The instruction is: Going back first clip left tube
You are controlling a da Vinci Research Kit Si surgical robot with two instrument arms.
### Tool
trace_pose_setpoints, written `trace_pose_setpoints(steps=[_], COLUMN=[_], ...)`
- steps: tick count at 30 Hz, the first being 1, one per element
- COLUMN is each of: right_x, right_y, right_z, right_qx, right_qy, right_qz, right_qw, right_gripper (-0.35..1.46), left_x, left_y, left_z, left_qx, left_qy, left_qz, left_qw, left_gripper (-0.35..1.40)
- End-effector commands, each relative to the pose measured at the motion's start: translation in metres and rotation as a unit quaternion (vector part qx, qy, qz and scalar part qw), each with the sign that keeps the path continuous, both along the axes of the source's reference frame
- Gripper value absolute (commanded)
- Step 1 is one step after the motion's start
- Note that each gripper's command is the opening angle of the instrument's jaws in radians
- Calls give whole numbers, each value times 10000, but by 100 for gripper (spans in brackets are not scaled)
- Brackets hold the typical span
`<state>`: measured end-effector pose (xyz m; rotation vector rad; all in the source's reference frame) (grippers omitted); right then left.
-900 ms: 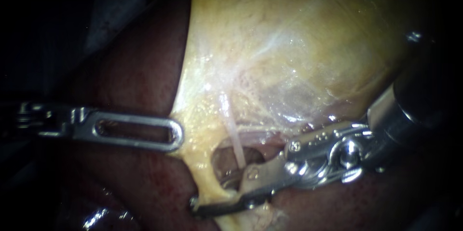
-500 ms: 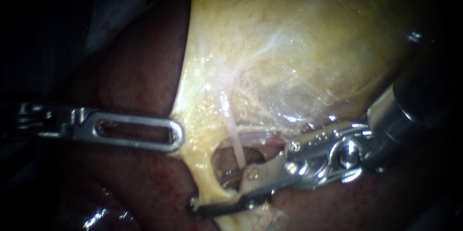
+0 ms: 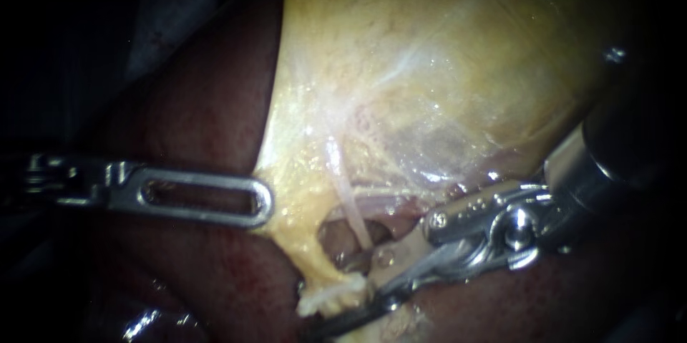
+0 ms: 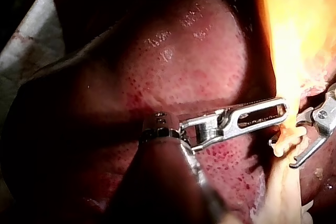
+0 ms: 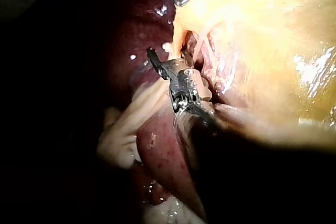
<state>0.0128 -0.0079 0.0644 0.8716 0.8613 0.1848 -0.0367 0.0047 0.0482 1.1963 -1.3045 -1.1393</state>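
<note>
The left tube (image 3: pixel 313 261), a yellow strand running down from the gallbladder's lower edge, stands at the left side of a small opening (image 3: pixel 335 239) in the tissue, a whitish clip closed across its lower part. The right instrument (image 3: pixel 342 294) lies just beside it with its jaws apart: the upper jaw sits at the opening's lower right rim, the dark lower jaw reaches beneath the clip, and neither is seen to clamp the strand. A thin pale tube (image 3: pixel 353 215) crosses the opening at a slant just right of the left tube and ends behind the upper jaw. Above both, the gallbladder (image 3: pixel 429 49) spreads broad, yellow and glistening, streaked with white fibres. The left instrument (image 3: pixel 263 203) comes in level across the dark red liver (image 3: pixel 200 114), its slotted jaws closed on the gallbladder's left edge, just above where the left tube begins. The left wrist view shows those jaw tips meeting the bright yellow tissue, with the right instrument's parted jaws just ahead of them beside the knobbly white clip on the strand. From the right wrist camera, the right instrument's jaws point towards the opening, the liver's mottled red surface beneath the shaft
</note>
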Motion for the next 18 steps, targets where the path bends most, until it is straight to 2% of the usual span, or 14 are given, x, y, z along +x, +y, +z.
trace_pose_setpoints(steps=[1,4,8,10,18], right_x=[0,-1,-6,-9,-31], right_y=[1,4,12,16,46], right_z=[-1,-4,-12,-16,-40], right_qx=[-28,-78,-213,-223,-341], right_qy=[15,21,16,27,63], right_qz=[13,70,268,279,451], right_qw=[10000,9999,9994,9994,9984], right_gripper=[44,46,46,46,46], left_x=[0,0,0,0,0], left_y=[0,-1,-1,-1,0], left_z=[0,-1,-1,-1,0], left_qx=[1,0,0,0,-1], left_qy=[3,-4,-5,-5,-6], left_qz=[-3,9,10,10,12], left_qw=[10000,10000,10000,10000,10000], left_gripper=[-35,-35,-35,-35,-35])
